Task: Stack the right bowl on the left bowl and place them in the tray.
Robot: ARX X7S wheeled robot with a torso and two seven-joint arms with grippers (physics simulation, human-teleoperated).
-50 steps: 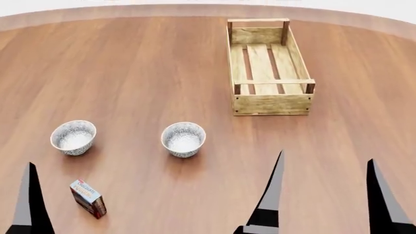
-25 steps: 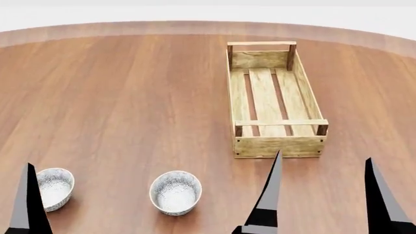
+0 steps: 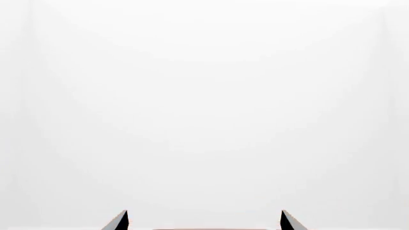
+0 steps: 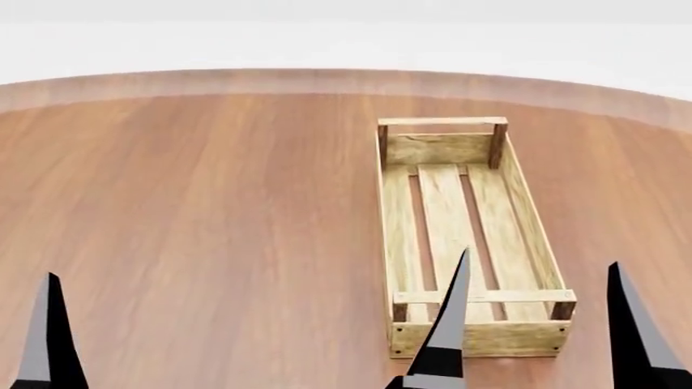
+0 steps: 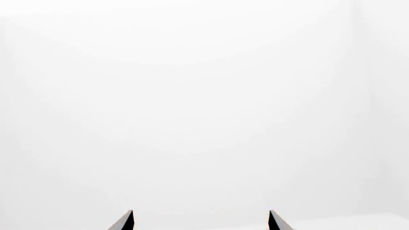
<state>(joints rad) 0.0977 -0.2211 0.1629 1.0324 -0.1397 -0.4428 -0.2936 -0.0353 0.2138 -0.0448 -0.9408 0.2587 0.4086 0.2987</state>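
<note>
The tray (image 4: 508, 339), a light-wood slatted crate, stands empty on the wooden table (image 4: 194, 227), right of centre in the head view. Both bowls are out of view. My right gripper (image 4: 537, 324) is open and empty; its dark fingers rise from the lower edge in front of the tray's near end. Only one finger (image 4: 49, 340) of my left gripper shows in the head view, at the lower left. In the left wrist view the left gripper (image 3: 203, 223) has its fingertips wide apart against a white background. The right wrist view shows the right gripper (image 5: 200, 221) the same way.
The table's curved far edge (image 4: 324, 79) runs across the top of the head view, with white background beyond. A sliver of table (image 3: 204, 228) shows in the left wrist view.
The head view has tilted up. The two bowls and the small colourful box have slid out of the bottom of the picture. The tray now sits lower in the view.
</note>
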